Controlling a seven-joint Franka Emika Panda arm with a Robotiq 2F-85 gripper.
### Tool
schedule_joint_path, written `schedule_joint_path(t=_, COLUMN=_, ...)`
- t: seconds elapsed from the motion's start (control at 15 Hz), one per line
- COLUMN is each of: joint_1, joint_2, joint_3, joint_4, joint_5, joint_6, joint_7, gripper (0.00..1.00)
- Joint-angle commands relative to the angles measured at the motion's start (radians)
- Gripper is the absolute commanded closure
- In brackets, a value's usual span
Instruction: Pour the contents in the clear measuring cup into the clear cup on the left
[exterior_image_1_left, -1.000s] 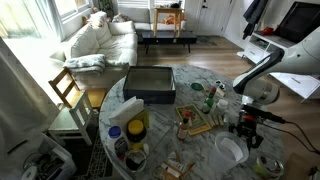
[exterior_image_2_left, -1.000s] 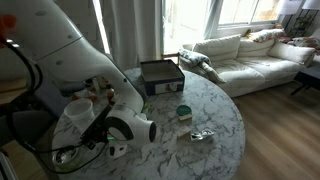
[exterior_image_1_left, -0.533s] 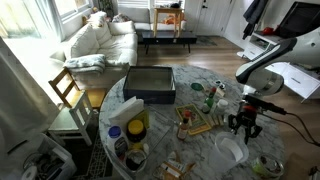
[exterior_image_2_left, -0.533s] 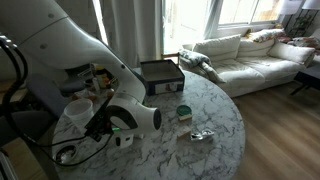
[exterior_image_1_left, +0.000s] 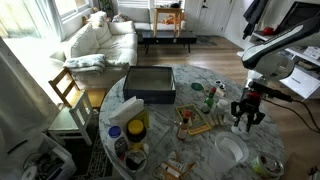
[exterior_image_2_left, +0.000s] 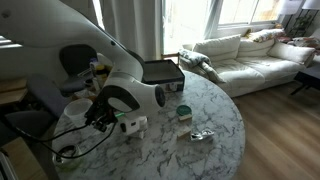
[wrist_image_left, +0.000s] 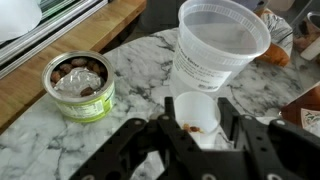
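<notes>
Measuring cup (wrist_image_left: 198, 108) partly behind end effector (wrist_image_left: 197, 122)

In the wrist view the clear measuring cup (wrist_image_left: 195, 112) is held above the desk (wrist_image_left: 35, 140) between the fingers of the gripper (wrist_image_left: 198, 120), just before the clear cup (wrist_image_left: 220, 45). A tin (wrist_image_left: 80, 87) sits to their left, apart from both. In an exterior view a flat box (exterior_image_1_left: 150, 84) lies on the desk's back left part, with a wooden tray (exterior_image_1_left: 193, 122) nearer the middle. A sofa (exterior_image_1_left: 100, 40) stands behind the desk and a chair (exterior_image_1_left: 68, 92) at its left.
</notes>
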Motion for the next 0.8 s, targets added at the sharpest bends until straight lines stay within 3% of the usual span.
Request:
schedule_joint_path(t=0.0, joint_1=0.0, joint_2=-0.091, joint_3=0.0, joint_4=-0.026, joint_5=-0.046, joint_6=0.016, joint_7=-0.016, gripper=0.78)
schedule_joint_path(t=0.2, joint_1=0.004, joint_2=-0.168, joint_3=0.015, joint_4=-0.041, joint_5=-0.054, joint_6=-0.006, joint_7=-0.063, gripper=0.78)
schedule_joint_path(t=0.73, joint_1=0.04, joint_2=-0.328, joint_3=0.073, joint_4=-0.083, joint_5=-0.079, joint_6=-0.094, joint_7=-0.358, gripper=0.78)
